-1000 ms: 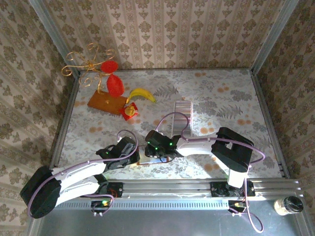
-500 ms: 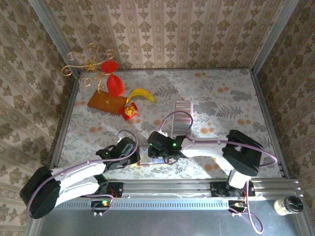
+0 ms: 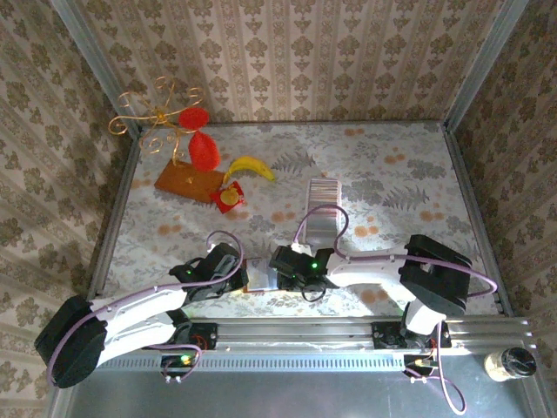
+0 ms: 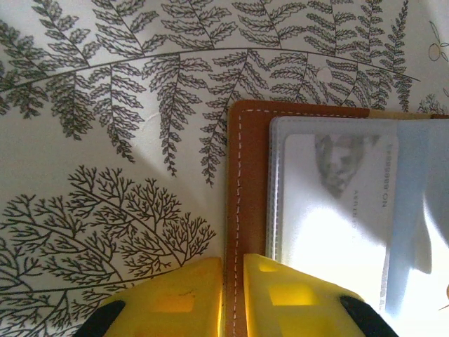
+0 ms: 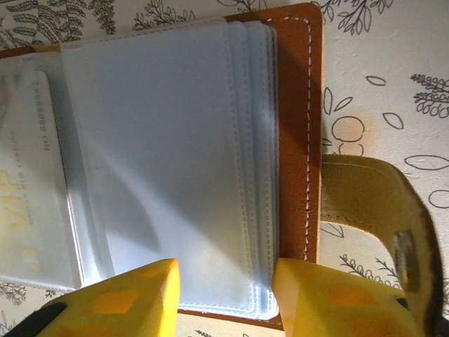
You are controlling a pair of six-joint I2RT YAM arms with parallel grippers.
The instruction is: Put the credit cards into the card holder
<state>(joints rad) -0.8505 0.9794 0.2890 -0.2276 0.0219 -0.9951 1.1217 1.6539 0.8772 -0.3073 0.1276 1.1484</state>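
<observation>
The brown leather card holder lies open near the table's front edge, its pale blue-grey sleeves up. My left gripper is shut on its stitched left edge. One pale card sits inside a sleeve. My right gripper is open, its fingers straddling the clear sleeves at the holder's right half, beside the snap tab. The credit cards lie in a pale striped strip behind the right wrist, partly hidden by its cable.
An orange-brown board with a gold wire stand and red pieces is at the back left. A banana and a small red square lie next to it. A jar stands off the table at front right.
The right arm's elbow swung to the right and its gripper shifted slightly right over the holder. The left arm and the holder stayed put.
</observation>
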